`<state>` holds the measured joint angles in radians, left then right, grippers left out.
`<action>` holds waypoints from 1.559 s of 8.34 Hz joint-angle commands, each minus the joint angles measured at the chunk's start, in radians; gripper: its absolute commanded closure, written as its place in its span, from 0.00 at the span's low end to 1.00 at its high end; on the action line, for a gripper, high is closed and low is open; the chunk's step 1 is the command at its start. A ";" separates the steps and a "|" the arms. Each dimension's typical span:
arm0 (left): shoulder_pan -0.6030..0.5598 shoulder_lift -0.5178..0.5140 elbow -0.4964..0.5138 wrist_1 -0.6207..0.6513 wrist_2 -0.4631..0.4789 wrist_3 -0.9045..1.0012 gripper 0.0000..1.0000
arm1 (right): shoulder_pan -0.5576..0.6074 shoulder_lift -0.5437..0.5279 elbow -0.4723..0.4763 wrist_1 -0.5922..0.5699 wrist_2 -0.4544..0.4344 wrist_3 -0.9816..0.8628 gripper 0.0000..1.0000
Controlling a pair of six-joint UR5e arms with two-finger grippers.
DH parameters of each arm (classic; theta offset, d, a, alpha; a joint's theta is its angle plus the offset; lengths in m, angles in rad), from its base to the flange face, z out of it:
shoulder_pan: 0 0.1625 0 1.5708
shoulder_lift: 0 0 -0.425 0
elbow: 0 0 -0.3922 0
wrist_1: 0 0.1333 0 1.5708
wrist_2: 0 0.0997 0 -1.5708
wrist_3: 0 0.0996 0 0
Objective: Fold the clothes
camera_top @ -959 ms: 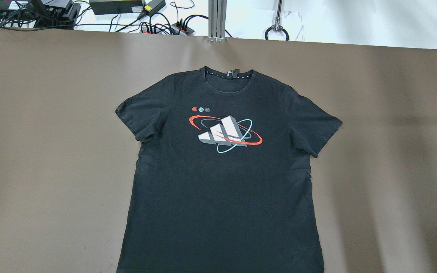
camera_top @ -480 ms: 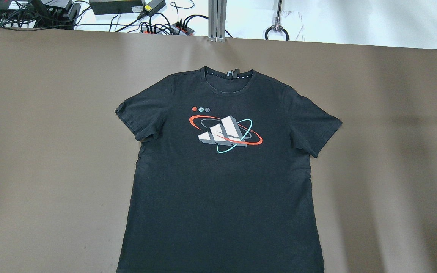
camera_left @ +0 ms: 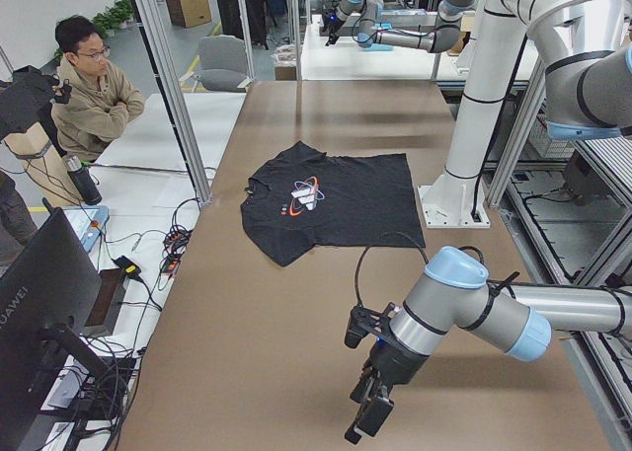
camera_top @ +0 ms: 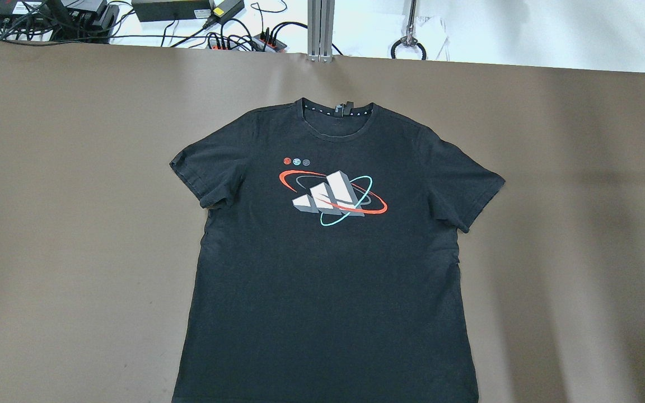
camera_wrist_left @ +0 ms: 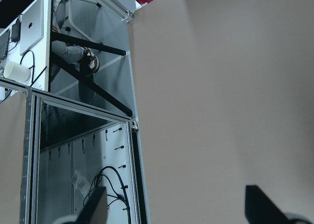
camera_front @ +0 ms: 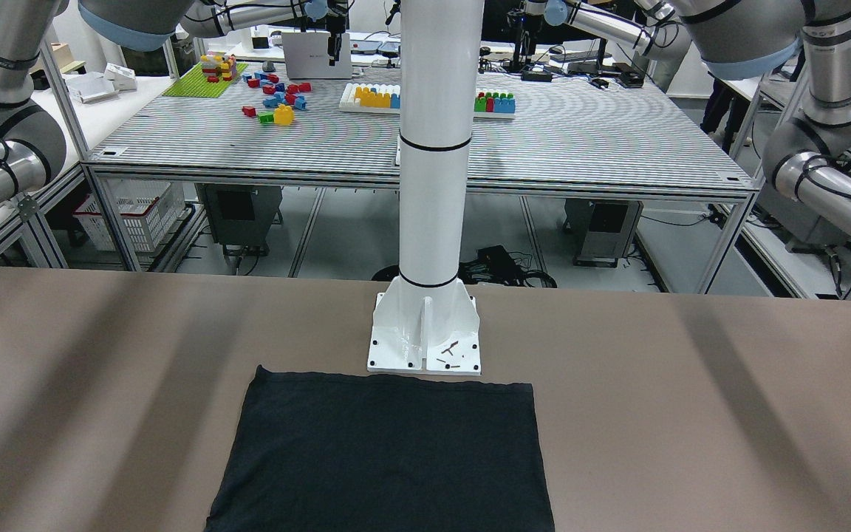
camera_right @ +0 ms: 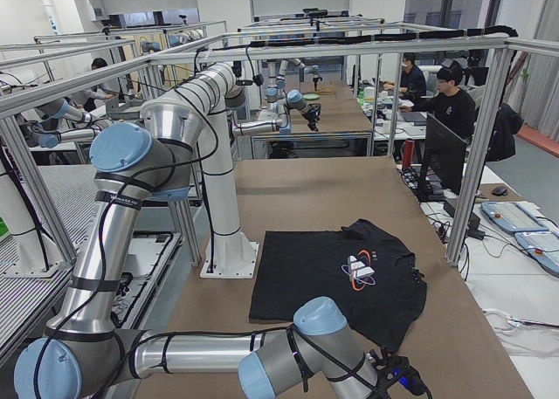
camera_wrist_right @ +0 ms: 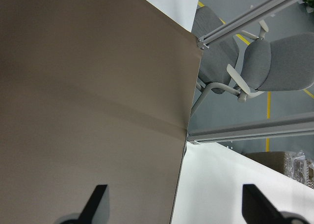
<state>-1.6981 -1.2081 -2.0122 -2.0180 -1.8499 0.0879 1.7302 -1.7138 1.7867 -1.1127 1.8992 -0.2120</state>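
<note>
The clothes are one black T-shirt (camera_top: 328,268) with a white, red and teal print on the chest. It lies flat and face up in the middle of the brown table, collar at the far side; its hem (camera_front: 388,458) lies by the white pillar's base. No gripper shows in the overhead view. My left gripper (camera_wrist_left: 176,209) is open with nothing between its fingers, over bare table by an edge; the left side view has my left gripper (camera_left: 367,412) well off from the T-shirt (camera_left: 336,199). My right gripper (camera_wrist_right: 176,204) is open too, over bare table at the other end.
The white pillar (camera_front: 431,185) stands on its base plate just behind the shirt's hem. Cables and power bricks (camera_top: 177,17) lie beyond the table's far edge. A seated person (camera_left: 94,86) is off that far side. Office chairs (camera_wrist_right: 265,67) stand past the right end.
The T-shirt has not moved. Only the soft shadows at the table's left and right sides have shifted a little.
</note>
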 commanded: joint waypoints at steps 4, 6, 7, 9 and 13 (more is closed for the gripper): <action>0.003 0.001 -0.002 -0.002 -0.015 0.000 0.00 | -0.107 0.086 -0.003 -0.120 0.082 0.099 0.05; 0.005 -0.004 -0.002 -0.002 -0.019 -0.002 0.00 | -0.188 0.193 -0.035 -0.193 0.208 0.320 0.11; 0.006 -0.007 -0.002 -0.001 -0.019 -0.002 0.00 | -0.260 0.233 -0.044 -0.191 0.205 0.421 0.11; 0.008 -0.011 -0.002 0.001 -0.019 -0.002 0.00 | -0.401 0.331 -0.139 -0.184 0.210 0.645 0.11; 0.008 -0.018 -0.002 0.001 -0.046 -0.004 0.00 | -0.563 0.528 -0.404 -0.069 0.210 0.978 0.14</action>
<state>-1.6905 -1.2228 -2.0138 -2.0173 -1.8944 0.0852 1.2345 -1.2788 1.5234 -1.2553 2.1083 0.6017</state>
